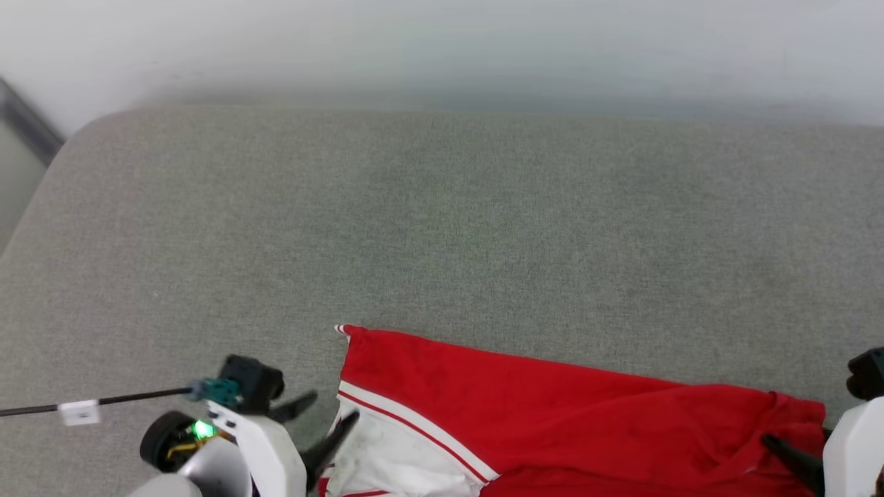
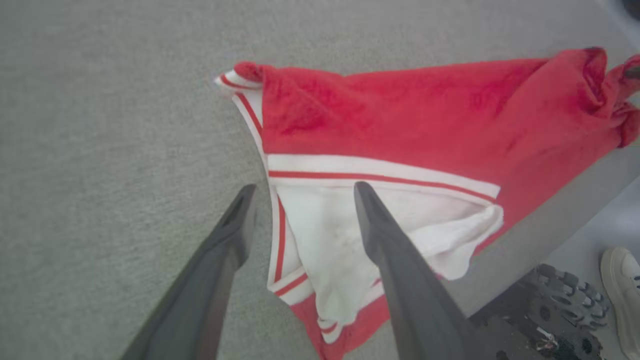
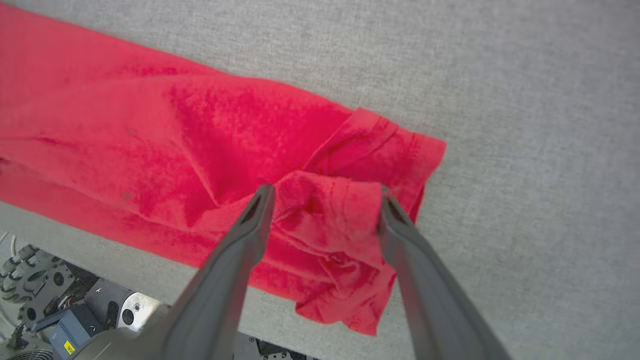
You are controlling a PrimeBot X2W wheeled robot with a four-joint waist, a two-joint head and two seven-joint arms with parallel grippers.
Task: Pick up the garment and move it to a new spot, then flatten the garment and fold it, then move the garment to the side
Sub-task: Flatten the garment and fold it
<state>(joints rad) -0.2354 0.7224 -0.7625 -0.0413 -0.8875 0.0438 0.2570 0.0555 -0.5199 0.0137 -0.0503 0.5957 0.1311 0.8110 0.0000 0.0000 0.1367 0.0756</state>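
The red garment [image 1: 552, 407] lies crumpled along the near edge of the grey table [image 1: 442, 221], its white sleeve with red-and-white striped trim at the left end; no lettering shows. My left gripper [image 1: 319, 420] is open beside that sleeve. In the left wrist view the garment [image 2: 400, 115] spreads ahead, and the left gripper [image 2: 305, 191] straddles the sleeve's striped edge, one finger over bare table, the other over white cloth. My right gripper [image 1: 794, 455] is at the garment's right end. In the right wrist view it [image 3: 325, 196] stands open with a raised bunch of the garment [image 3: 200, 140] between its fingers.
A thin black cable with a white tag [image 1: 83, 411] reaches in from the left by my left arm. The table's near edge runs just under the garment, which stops short of it. Below are the robot's base and wheels [image 2: 565, 300] and a person's pale shoe [image 2: 620, 295]. A white wall stands behind.
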